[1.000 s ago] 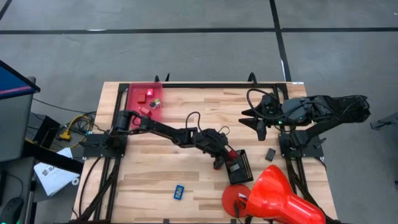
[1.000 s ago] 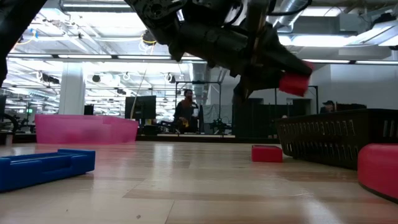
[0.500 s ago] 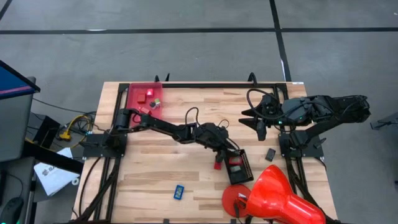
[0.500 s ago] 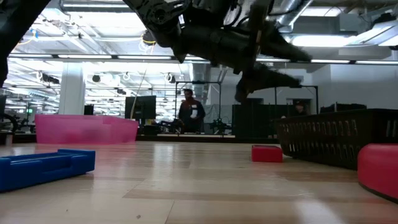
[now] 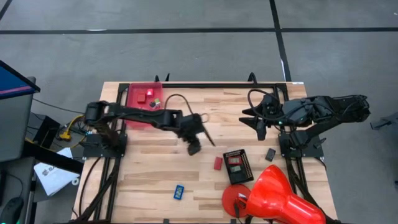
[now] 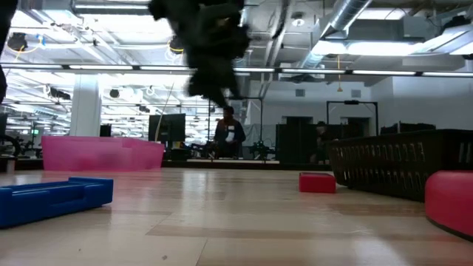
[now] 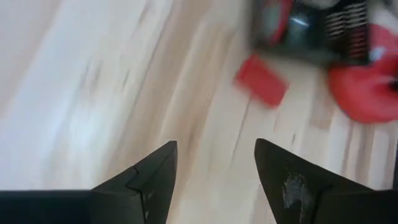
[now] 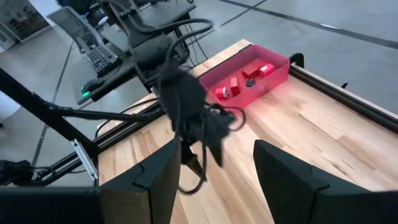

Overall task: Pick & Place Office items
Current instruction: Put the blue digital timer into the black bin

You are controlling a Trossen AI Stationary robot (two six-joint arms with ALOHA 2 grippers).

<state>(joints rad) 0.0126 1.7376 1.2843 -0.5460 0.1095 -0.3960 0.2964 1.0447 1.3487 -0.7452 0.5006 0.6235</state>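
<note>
Pink bin point(image 5: 144, 95) at the far-left corner of the counter point(image 5: 155, 174), holding a few small red pieces point(image 5: 150, 93) plus a green one and a dark one. Left arm reaches from there toward counter centre; left gripper point(image 5: 194, 147) is off the surface, fingers point(image 7: 155, 180) parted with nothing between them, bare wood under them in the left wrist view.

Blue piece point(image 5: 178, 192) lies flat near the front edge, well apart from everything else; it's the blue block point(image 6: 53, 199) close to the lens in the low view.

Red block point(image 5: 218, 163) flat on the wood, just beside the left edge of the black mesh tray point(image 5: 238, 166); can't tell if they touch. Same block point(image 6: 317, 182) in the low view sits just left of the tray wall. Tray holds a red piece point(image 5: 234, 161) with something dark; blurred, can't name more.

Big red desk lamp stands at the front-right corner, its round base close to the tray's front edge.

Small black piece point(image 5: 270, 154) on the counter right of the tray, near the right arm's base.

Right gripper point(image 5: 256, 116) is parked above the far-right part of the counter, fingers point(image 8: 283, 174) apart and empty.

A person point(image 6: 228, 137) stands in the room beyond the counter.
</note>
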